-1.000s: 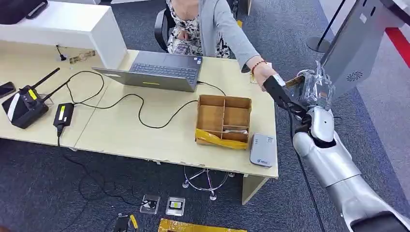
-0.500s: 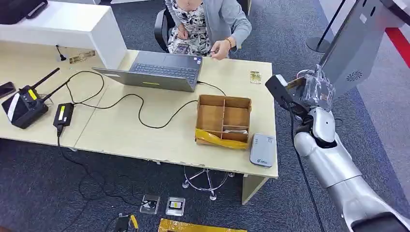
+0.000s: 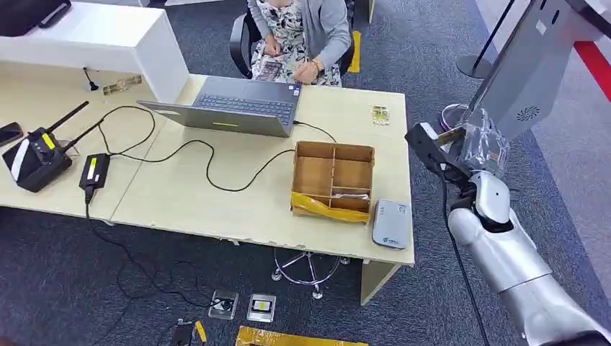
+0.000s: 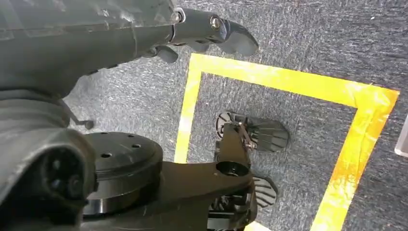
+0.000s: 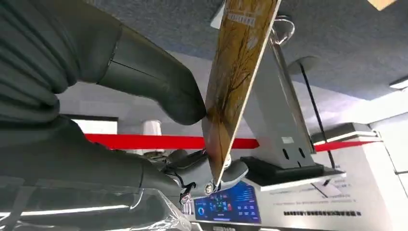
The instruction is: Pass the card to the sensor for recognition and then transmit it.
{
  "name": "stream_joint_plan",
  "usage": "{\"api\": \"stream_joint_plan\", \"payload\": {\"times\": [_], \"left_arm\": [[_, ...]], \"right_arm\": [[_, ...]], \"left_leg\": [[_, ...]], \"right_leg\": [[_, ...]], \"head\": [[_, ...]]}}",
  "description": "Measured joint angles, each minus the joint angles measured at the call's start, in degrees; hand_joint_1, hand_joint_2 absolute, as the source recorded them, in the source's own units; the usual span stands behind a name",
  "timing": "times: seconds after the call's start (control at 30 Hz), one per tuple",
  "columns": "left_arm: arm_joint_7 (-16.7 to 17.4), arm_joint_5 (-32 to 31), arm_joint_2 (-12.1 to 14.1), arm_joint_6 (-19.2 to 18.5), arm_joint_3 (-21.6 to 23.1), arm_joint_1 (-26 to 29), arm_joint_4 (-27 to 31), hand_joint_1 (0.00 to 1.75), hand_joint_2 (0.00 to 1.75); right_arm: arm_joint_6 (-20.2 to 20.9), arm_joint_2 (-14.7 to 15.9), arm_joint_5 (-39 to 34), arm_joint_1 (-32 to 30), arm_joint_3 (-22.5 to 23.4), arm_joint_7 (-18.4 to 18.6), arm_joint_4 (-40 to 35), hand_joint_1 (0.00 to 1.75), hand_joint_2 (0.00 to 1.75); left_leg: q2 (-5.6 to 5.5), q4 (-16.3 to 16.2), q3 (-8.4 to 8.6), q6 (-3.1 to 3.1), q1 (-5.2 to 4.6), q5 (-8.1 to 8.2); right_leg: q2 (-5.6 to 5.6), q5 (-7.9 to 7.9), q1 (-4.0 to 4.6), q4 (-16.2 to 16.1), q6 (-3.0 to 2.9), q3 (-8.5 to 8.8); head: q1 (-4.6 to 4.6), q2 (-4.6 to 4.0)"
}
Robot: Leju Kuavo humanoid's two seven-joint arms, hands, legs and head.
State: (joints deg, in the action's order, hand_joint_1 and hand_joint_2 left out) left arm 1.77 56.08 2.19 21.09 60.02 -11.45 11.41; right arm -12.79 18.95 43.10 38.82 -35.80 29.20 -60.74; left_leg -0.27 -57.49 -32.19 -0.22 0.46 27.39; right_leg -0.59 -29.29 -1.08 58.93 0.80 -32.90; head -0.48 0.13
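Right hand [image 3: 481,144] raised beside the desk's [image 3: 216,198] far corner, off its edge, with the card [image 3: 448,136] held out toward the tabletop; in the right wrist view the card [image 5: 238,72] was pinched between the thick thumb [image 5: 149,79] and the darker fingers [image 5: 211,171] below it, gripped near one end with most of its patterned face projecting free. The hand was therefore closed on the card, its fingers drawn in rather than spread. The grey sensor [image 3: 393,224] lay flat on the desk's near corner, just beside the partitioned wooden box [image 3: 333,180] and well apart from the card. To perform the step well, the card would probably need to be carried down over the sensor and turned so that its broad face lay parallel to the reader's top, the pinch kept firm on the short grip. The left hand [image 4: 211,31] hung toward the carpet; it appeared to hold nothing, though its fingers were only partly visible.
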Motion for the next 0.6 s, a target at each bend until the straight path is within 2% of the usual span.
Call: {"api": "stream_joint_plan", "payload": {"times": [0.43, 0.6], "left_arm": [[0.0, -0.57, 0.17, -0.26, 0.0, 0.4, -0.02, 0.0, 0.0], [-0.28, -1.42, 0.46, -0.77, 0.0, 0.55, -0.02, 0.0, 0.0]], "right_arm": [[1.0, 2.56, -0.65, -3.96, 0.04, 0.09, -3.97, 1.75, 1.75], [1.95, 2.51, -1.57, -5.8, -0.11, -0.59, -4.22, 1.75, 1.75]], "left_leg": [[0.05, 0.01, 0.01, -0.02, 0.0, 0.01], [0.05, 0.01, 0.01, -0.02, 0.0, 0.02]], "right_leg": [[0.0, 0.0, 0.0, 0.0, 0.0, 0.01], [0.0, 0.0, 0.0, 0.0, 0.0, 0.01]], "head": [[0.0, 0.0], [0.0, 0.0]]}}
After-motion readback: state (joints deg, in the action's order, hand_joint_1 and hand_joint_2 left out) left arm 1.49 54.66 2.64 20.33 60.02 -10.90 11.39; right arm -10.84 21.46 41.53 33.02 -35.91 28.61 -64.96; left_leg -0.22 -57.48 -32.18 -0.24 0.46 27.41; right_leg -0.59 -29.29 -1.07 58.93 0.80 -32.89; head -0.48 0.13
